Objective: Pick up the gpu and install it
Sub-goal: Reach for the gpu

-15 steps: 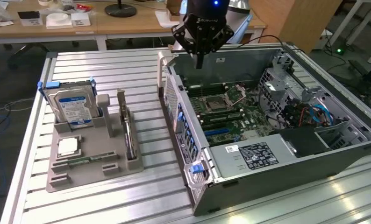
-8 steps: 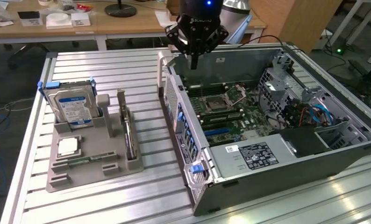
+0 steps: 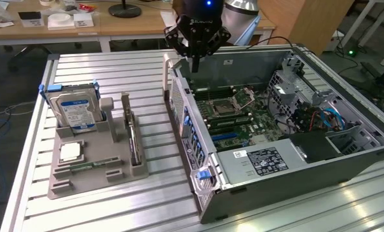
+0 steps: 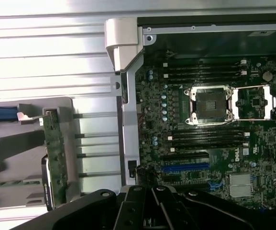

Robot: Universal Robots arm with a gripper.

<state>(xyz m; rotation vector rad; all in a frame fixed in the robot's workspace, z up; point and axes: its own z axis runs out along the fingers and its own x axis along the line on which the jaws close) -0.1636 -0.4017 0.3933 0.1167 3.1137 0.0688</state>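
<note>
Your gpu [image 3: 132,140] has not been picked up. It stands upright on its long edge in a slot along the side of the grey holder tray [image 3: 89,186] that lies nearest the computer case [image 3: 295,179]. In the exterior view the case lies at 3 o'clock from the card, just beside the tray but not touching it.

Look to 10 o'clock from the gpu and you find the hard drive [image 3: 76,111] with its blue-white label, propped upright in its own bay. At 8 o'clock the narrow green memory stick [image 3: 89,166] lies flat in a groove, and a square processor chip [image 3: 70,152] sits just beyond it at 9 o'clock. The tray rests on the table [image 3: 114,72] of aluminium slats.

Your gripper [image 3: 195,67] hangs at about 1 o'clock from the gpu, well apart from it, over the far corner of the open case. Its fingers look pressed together into 1 narrow dark bar, and nothing is held between them.

Inside the case the motherboard [image 3: 234,121] lies exposed. From the wrist camera you can see the empty processor socket [image 4: 209,104] with black memory slots on 2 sides of it, and a blue expansion slot [image 4: 185,167] with no card in it.
</note>
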